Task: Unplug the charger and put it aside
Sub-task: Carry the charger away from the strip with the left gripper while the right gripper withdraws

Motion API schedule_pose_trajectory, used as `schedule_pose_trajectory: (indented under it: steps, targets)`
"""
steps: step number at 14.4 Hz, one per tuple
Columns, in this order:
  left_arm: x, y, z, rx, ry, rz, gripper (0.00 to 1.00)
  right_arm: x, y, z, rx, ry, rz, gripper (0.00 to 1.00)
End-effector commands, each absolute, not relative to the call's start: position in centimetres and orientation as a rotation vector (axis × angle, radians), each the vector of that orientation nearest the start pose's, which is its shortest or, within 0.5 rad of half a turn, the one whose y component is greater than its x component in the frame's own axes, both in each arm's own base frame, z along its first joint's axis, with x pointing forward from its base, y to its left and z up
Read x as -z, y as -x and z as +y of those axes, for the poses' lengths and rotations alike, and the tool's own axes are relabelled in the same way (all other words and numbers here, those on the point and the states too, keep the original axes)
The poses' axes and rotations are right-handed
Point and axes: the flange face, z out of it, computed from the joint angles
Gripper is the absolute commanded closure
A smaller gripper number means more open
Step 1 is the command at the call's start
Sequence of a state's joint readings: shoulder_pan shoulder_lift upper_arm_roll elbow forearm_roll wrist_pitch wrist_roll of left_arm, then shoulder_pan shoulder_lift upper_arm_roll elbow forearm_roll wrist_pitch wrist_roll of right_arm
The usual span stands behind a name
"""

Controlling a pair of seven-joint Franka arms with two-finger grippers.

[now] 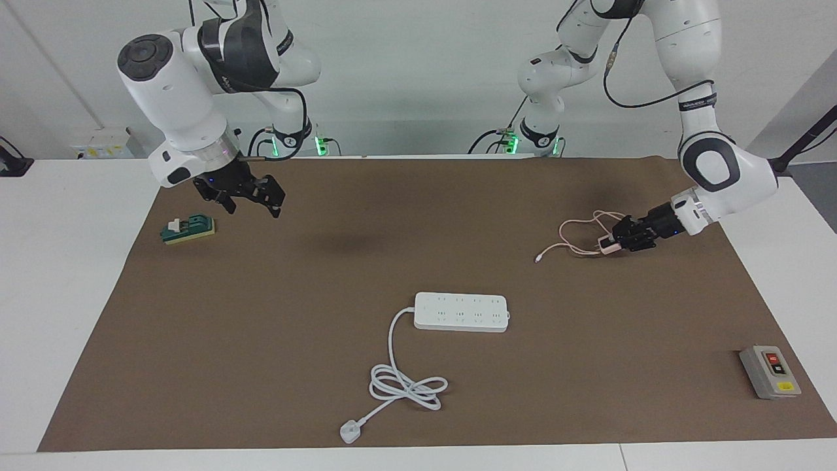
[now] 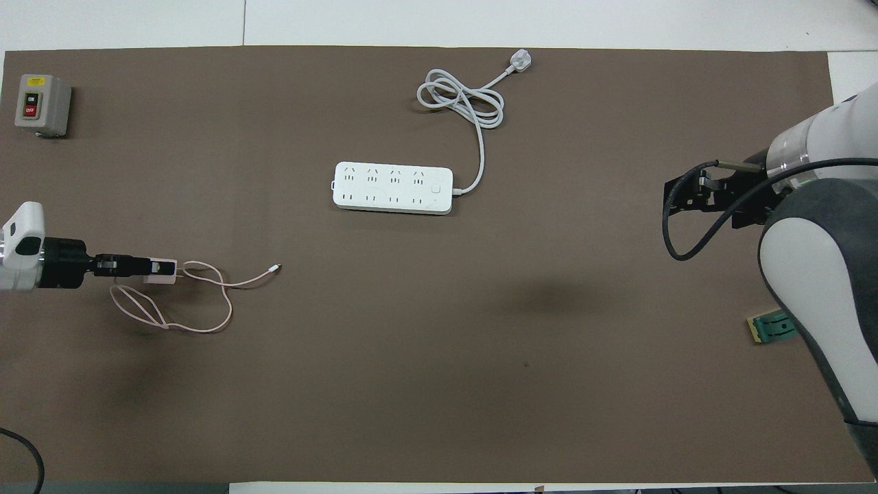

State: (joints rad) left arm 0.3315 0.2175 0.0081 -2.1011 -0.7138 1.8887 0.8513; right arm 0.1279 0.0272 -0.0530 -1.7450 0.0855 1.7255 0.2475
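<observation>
The charger (image 1: 609, 246), a small pale pink cube, is at the mat toward the left arm's end, nearer to the robots than the white power strip (image 1: 461, 312) and apart from it. Its thin pink cable (image 1: 575, 229) lies looped on the mat beside it. My left gripper (image 1: 616, 243) is low at the mat, shut on the charger. In the overhead view the charger (image 2: 163, 269) sticks out of the left gripper (image 2: 145, 267), with the cable (image 2: 199, 302) trailing from it. The power strip (image 2: 393, 188) has nothing plugged in. My right gripper (image 1: 255, 203) waits open and empty in the air.
The strip's thick white cord (image 1: 405, 386) coils on the mat farther from the robots than the strip. A grey switch box (image 1: 769, 371) sits at the left arm's end. A small green block (image 1: 189, 229) lies under the right gripper's side. A brown mat (image 1: 261, 327) covers the table.
</observation>
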Motion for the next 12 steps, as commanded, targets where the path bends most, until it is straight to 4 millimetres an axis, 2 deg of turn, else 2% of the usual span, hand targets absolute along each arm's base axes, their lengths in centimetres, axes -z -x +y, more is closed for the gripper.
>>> schedule_pose_trajectory:
  steps: [1,5,6,8,9,12]
  targets:
    - [-30.6,-51.2,14.8,-0.019,-2.375,-0.176,1.00,-53.9,-56.3,5.0,-0.079,3.071,0.260,0.00]
    - [-29.7,-50.8,15.4,-0.002,-2.381,-0.182,0.99,-53.7,-56.2,4.2,-0.103,3.075,0.268,0.00]
    - [-29.6,-50.9,15.4,-0.004,-2.384,-0.182,0.75,-53.7,-56.1,4.2,-0.111,3.085,0.266,0.00]
    - [-29.7,-51.0,14.9,0.000,-2.384,-0.186,0.05,-53.8,-56.3,3.8,-0.085,3.117,0.258,0.00]
    - [-29.9,-51.1,14.8,0.000,-2.388,-0.184,0.00,-53.8,-56.3,3.3,-0.085,3.116,0.272,0.00]
    - [-32.2,-51.5,14.6,0.020,-2.455,-0.216,0.00,-53.8,-56.3,2.3,-0.087,3.113,0.298,0.00]
